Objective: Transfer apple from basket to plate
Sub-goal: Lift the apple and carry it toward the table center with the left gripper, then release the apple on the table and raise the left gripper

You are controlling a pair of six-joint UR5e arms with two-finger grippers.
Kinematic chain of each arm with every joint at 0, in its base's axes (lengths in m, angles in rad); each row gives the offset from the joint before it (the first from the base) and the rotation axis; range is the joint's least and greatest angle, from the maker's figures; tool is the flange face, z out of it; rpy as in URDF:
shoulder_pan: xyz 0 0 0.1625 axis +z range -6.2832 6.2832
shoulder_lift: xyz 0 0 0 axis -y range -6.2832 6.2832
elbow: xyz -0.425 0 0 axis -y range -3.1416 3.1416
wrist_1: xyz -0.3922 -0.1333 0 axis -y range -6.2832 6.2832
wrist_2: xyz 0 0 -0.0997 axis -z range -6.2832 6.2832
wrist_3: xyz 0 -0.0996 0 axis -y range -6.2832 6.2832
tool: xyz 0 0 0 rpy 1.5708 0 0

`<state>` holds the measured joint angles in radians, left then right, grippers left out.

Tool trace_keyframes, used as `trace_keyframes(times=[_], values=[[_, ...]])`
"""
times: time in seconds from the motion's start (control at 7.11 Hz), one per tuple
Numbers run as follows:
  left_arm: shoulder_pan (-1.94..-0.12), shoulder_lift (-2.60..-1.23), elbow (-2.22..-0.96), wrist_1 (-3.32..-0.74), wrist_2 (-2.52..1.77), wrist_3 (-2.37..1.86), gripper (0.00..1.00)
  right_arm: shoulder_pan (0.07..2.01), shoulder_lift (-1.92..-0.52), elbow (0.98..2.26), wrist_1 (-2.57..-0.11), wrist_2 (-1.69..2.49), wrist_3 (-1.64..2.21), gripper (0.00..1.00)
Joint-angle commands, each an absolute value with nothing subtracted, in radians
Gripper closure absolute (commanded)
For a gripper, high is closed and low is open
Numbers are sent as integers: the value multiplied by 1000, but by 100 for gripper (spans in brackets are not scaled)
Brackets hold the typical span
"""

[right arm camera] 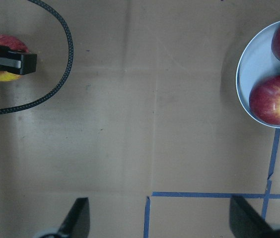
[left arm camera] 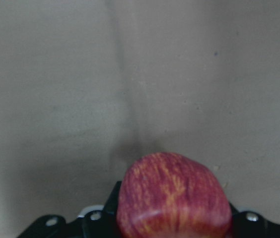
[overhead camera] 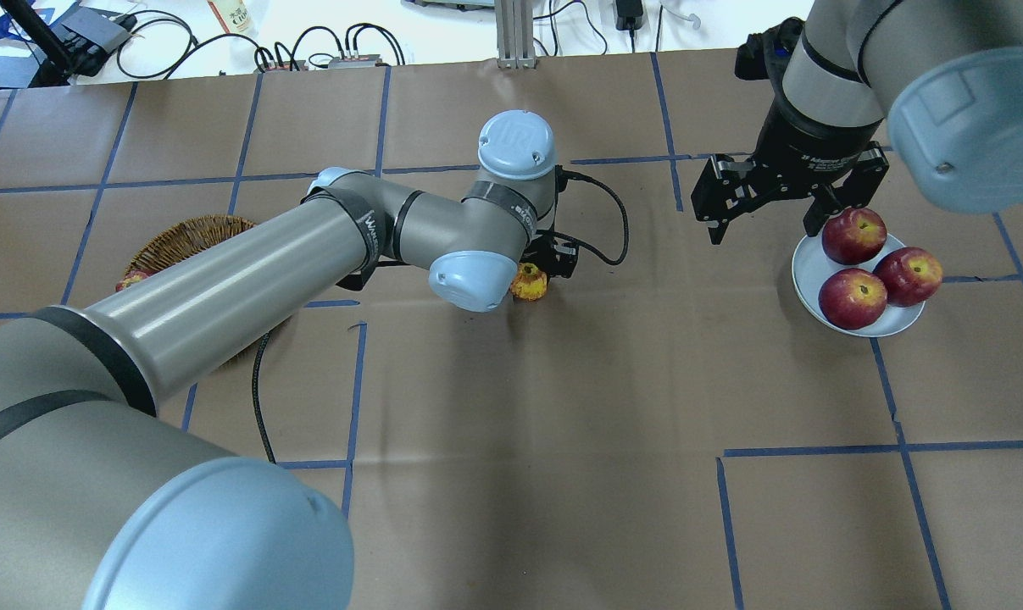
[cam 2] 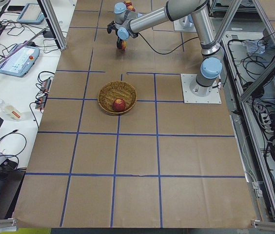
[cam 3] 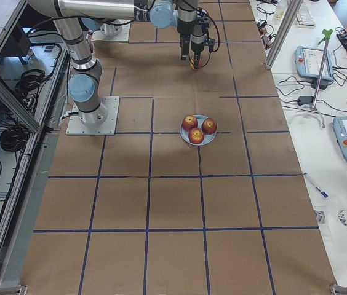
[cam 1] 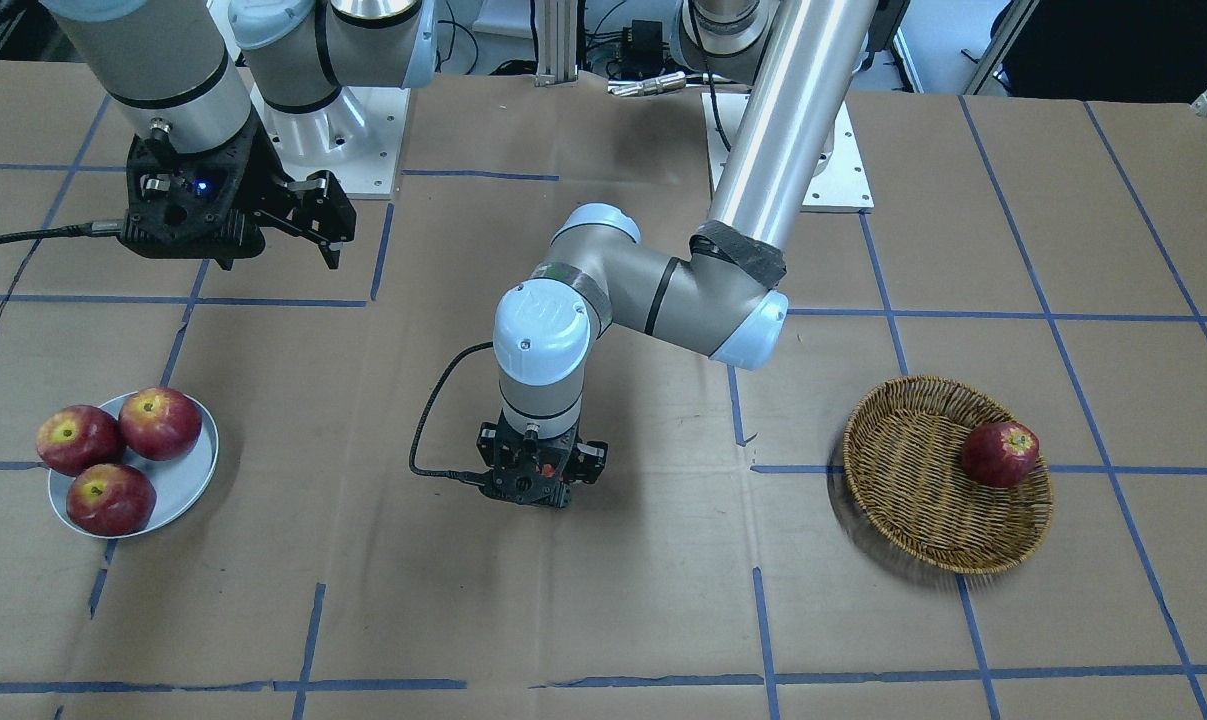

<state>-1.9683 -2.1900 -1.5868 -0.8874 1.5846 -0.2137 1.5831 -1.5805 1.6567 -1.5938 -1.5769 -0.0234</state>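
The streaky pinkish-red apple (left arm camera: 174, 196) sits between the fingers of my left gripper (overhead camera: 545, 264), which is shut on it low over the middle of the table. Its yellow side shows in the overhead view (overhead camera: 530, 282) and in the right wrist view (right arm camera: 1, 57). The wicker basket (cam 1: 913, 500) lies far to my left and holds one dark red apple (cam 1: 1000, 454). The pale grey-blue plate (overhead camera: 808, 271) lies to my right with three dark red apples on it. My right gripper (overhead camera: 765, 225) hangs open and empty high above the table.
Brown paper with blue tape lines covers the table. A black cable (overhead camera: 600, 216) loops from my left wrist. The left arm's long link (overhead camera: 223, 288) crosses above the basket in the overhead view. Cables and boxes lie beyond the table's far edge.
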Motion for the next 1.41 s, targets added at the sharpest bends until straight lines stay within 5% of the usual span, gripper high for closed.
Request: trace_keyframes(times=[0.0, 0.42, 1.27], values=[[-1968, -2172, -1589, -922, 1583, -213, 1, 1583, -1582, 1657, -1594, -1577, -23, 0], [-1953, -2075, -1555, -1028, 1585, -206, 1, 1583, -1582, 1664, -1594, -1577, -23, 0], [-1651, -1611, -1603, -1371, 1516, 40, 1, 1585, -1588, 1657, -1598, -1578, -14, 0]])
